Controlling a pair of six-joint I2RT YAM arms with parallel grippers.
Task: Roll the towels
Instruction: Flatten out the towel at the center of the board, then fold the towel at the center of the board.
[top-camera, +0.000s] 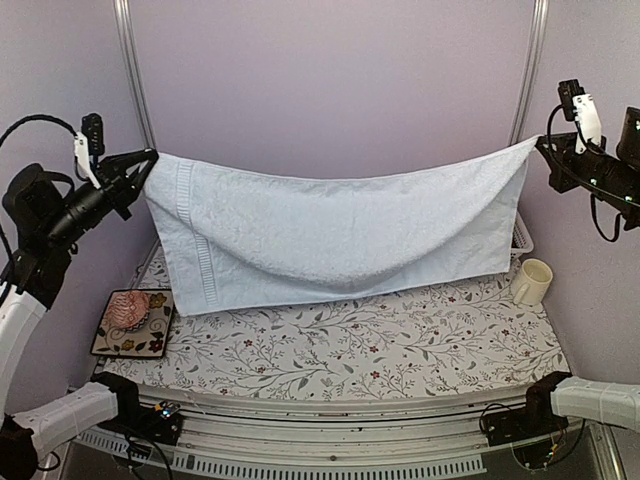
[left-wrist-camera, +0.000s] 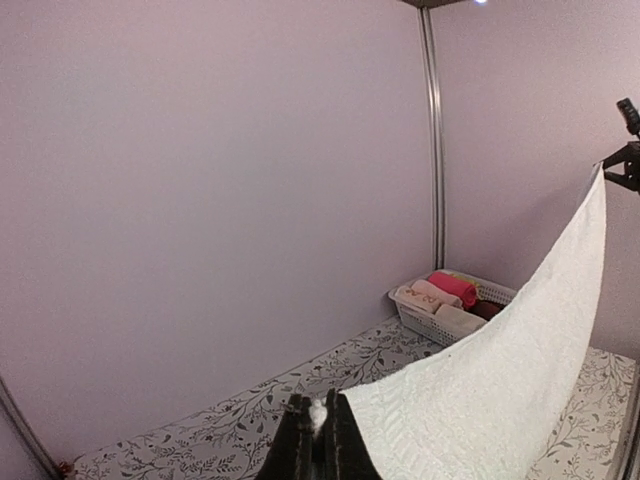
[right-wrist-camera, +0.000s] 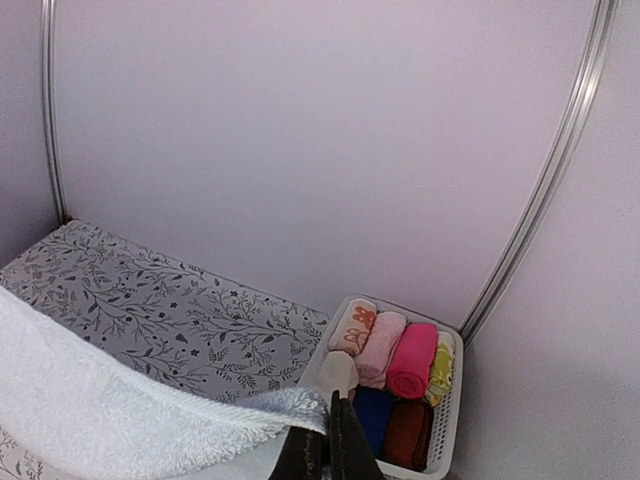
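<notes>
Holding the light blue towel spread wide in the air above the floral tabletop, its top edge sagging in the middle. Pinching the upper left corner in the left jaws, clenched on the cloth; gripping the upper right corner in the right jaws likewise. Showing behind the towel's right end a white basket of rolled cloths, near it a cream mug, and at far left a tray bearing a pink knitted lump.
</notes>
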